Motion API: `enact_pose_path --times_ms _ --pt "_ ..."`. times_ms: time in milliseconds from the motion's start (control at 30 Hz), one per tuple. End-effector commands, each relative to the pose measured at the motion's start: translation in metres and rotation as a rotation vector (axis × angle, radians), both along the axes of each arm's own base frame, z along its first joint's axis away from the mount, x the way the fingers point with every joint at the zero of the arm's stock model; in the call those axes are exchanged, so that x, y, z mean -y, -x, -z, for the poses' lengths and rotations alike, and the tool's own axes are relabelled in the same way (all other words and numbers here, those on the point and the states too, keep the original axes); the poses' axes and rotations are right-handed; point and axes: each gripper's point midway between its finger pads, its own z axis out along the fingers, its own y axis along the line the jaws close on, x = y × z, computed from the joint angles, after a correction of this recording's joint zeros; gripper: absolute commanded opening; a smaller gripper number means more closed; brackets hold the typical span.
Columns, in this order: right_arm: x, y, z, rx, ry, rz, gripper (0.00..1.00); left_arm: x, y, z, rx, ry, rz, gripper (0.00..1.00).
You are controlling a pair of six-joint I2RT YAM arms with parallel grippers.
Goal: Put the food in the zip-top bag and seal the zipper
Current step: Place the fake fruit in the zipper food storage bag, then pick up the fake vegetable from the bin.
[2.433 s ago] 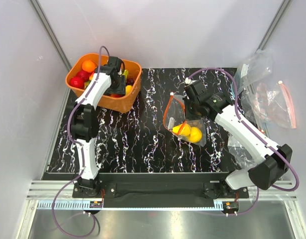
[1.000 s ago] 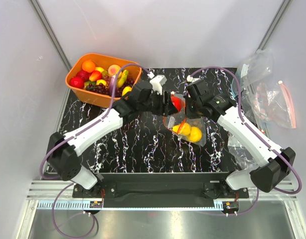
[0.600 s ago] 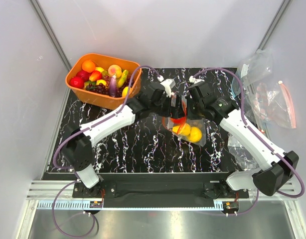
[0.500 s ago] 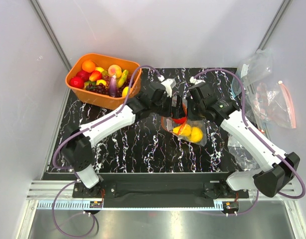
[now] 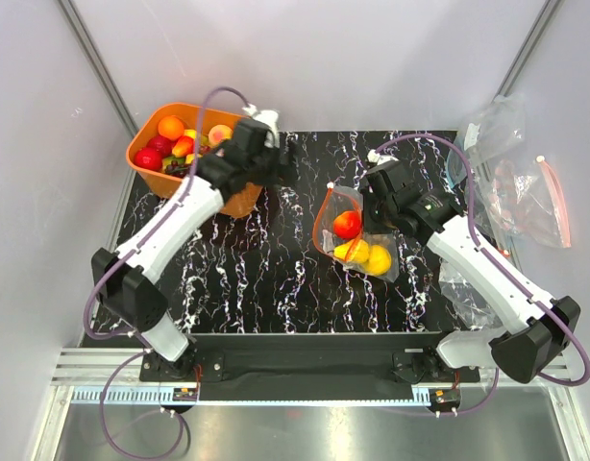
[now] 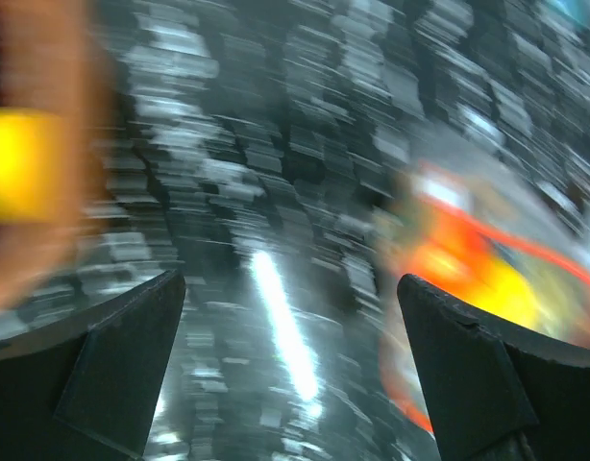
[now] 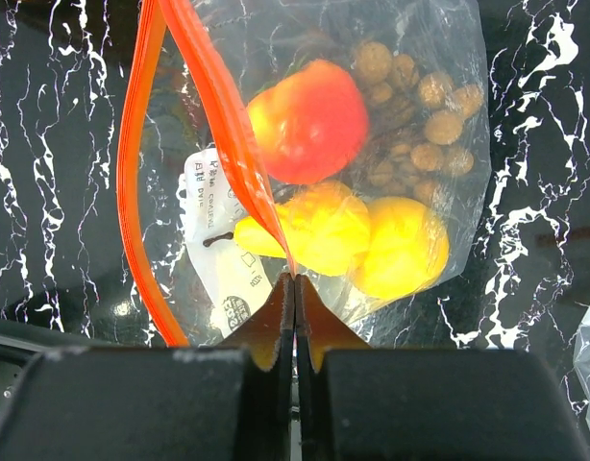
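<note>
From above, a black tabletop (image 5: 276,269) veined with white sits between pale grey walls (image 5: 305,58). Two arms work over it. One orange tub (image 5: 242,199) at the far left holds mixed fruit, too jumbled to count. The left claw (image 5: 274,163) hangs beside the tub's right end. One zip-top bag (image 5: 360,242) lies mid-tabletop, its zipper (image 5: 318,223) gaping in a loop, and the right claw (image 5: 367,204) is at its far lip. Off the right edge, at least two spare clear bags (image 5: 526,197) lie heaped.

The left wrist view is badly smeared. The left claw (image 6: 290,288) is spread wide with nothing between its fingers, above the marbled surface.

The right wrist view shows the right claw (image 7: 295,283) clenched on the zipper (image 7: 214,96). Inside the zip-top bag (image 7: 439,48) are one red-and-yellow fruit (image 7: 309,120), two yellow fruits (image 7: 401,245) and one cluster of brown balls (image 7: 410,106).
</note>
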Motion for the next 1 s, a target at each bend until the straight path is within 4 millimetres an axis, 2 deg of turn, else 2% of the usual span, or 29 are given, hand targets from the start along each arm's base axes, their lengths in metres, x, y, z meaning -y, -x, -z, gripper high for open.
enact_pose_path --times_ms 0,33,67,100,133,200,233,367,433,567,667,733,800,833,900,933,967 --pt "0.004 -0.004 -0.015 0.071 -0.001 0.013 0.00 -0.088 -0.031 -0.016 0.043 -0.165 -0.223 0.99" --pt "0.005 -0.004 -0.015 0.072 0.005 0.012 0.00 -0.116 -0.045 -0.009 0.030 -0.209 -0.301 0.99" --pt "0.005 -0.003 -0.016 0.072 0.009 0.009 0.00 -0.129 -0.052 -0.006 0.024 -0.230 -0.333 0.99" --pt "0.006 -0.004 -0.015 0.074 0.013 0.012 0.00 -0.140 -0.060 -0.011 0.037 -0.242 -0.351 0.99" --pt "0.007 -0.005 -0.016 0.076 0.018 0.011 0.00 -0.160 -0.069 -0.010 0.028 -0.252 -0.390 0.99" --pt "0.006 -0.006 -0.016 0.074 0.019 0.009 0.00 -0.175 -0.084 0.007 -0.015 -0.294 -0.407 0.99" --pt "0.005 -0.006 -0.016 0.073 0.017 0.005 0.00 -0.184 -0.098 0.011 -0.028 -0.306 -0.430 0.99" --pt "0.001 -0.008 -0.017 0.073 0.011 -0.005 0.00 -0.215 -0.121 0.034 -0.088 -0.422 -0.487 0.98" --pt "0.001 -0.008 -0.018 0.074 0.009 -0.009 0.00 -0.225 -0.137 0.046 -0.116 -0.441 -0.494 0.96" --pt "0.002 -0.009 -0.017 0.074 0.013 -0.004 0.00 -0.234 -0.154 0.072 -0.166 -0.444 -0.477 0.93" --pt "0.002 -0.008 -0.018 0.074 0.013 -0.005 0.00 -0.235 -0.161 0.093 -0.201 -0.410 -0.459 0.84" --pt "0.002 -0.007 -0.019 0.073 0.009 -0.003 0.00 -0.233 -0.163 0.106 -0.226 -0.383 -0.439 0.74" --pt "0.003 -0.006 -0.019 0.074 0.007 0.000 0.00 -0.231 -0.165 0.111 -0.234 -0.371 -0.424 0.58" --pt "0.003 -0.007 -0.019 0.074 0.005 0.003 0.00 -0.231 -0.164 0.112 -0.237 -0.370 -0.421 0.40" --pt "0.003 -0.005 -0.020 0.074 0.003 0.003 0.00 -0.230 -0.163 0.110 -0.227 -0.363 -0.425 0.30" --pt "0.003 -0.005 -0.019 0.071 0.003 0.004 0.00 -0.230 -0.161 0.096 -0.198 -0.352 -0.429 0.25" --pt "0.004 -0.005 -0.020 0.074 0.001 0.005 0.00 -0.230 -0.163 0.087 -0.168 -0.334 -0.442 0.23"
